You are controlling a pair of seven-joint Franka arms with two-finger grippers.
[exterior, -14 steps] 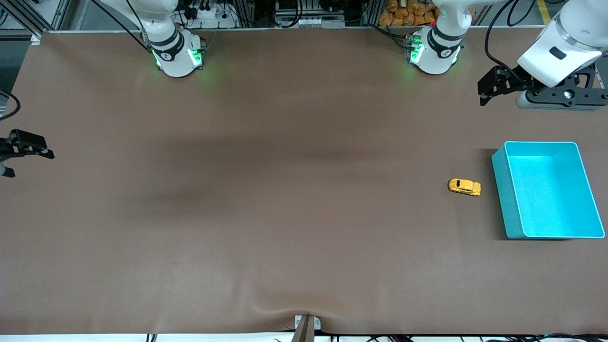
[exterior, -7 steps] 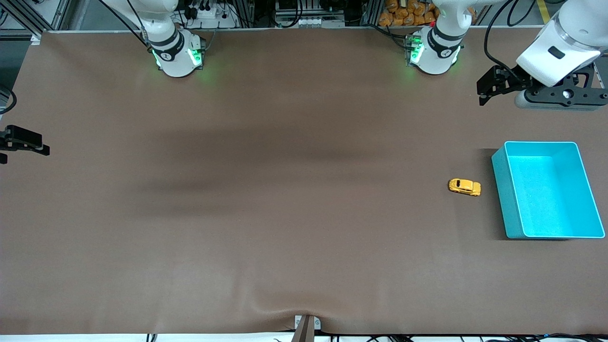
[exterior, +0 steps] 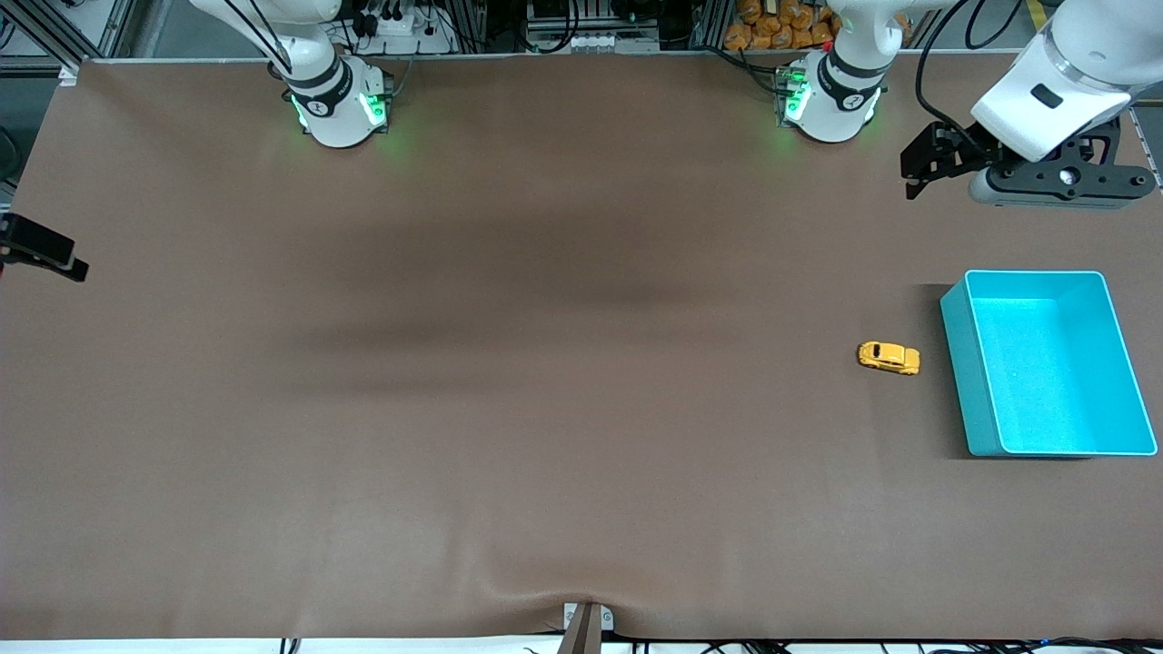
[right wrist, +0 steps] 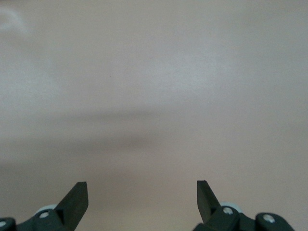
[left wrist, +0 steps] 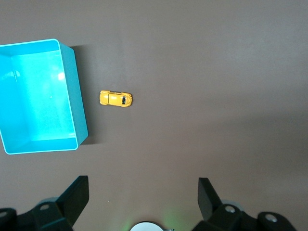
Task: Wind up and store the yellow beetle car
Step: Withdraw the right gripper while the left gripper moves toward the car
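Observation:
The yellow beetle car [exterior: 889, 358] [left wrist: 116, 98] stands on its wheels on the brown table, right beside the turquoise bin [exterior: 965, 381] [left wrist: 80, 115] and apart from it. My left gripper [exterior: 918, 174] [left wrist: 143, 182] hangs high over bare table between the left arm's base and the bin, open and empty. My right gripper [exterior: 64, 259] [right wrist: 142, 185] is over the table's edge at the right arm's end, open with nothing between its fingers.
The bin has nothing in it and lies close to the table's edge at the left arm's end. Both arm bases [exterior: 341, 104] [exterior: 831, 100] stand along the table's back edge. A small clamp [exterior: 586, 622] sits at the front edge.
My right gripper has drifted toward the bases' side of the table, still open. The car and the bin have not moved.

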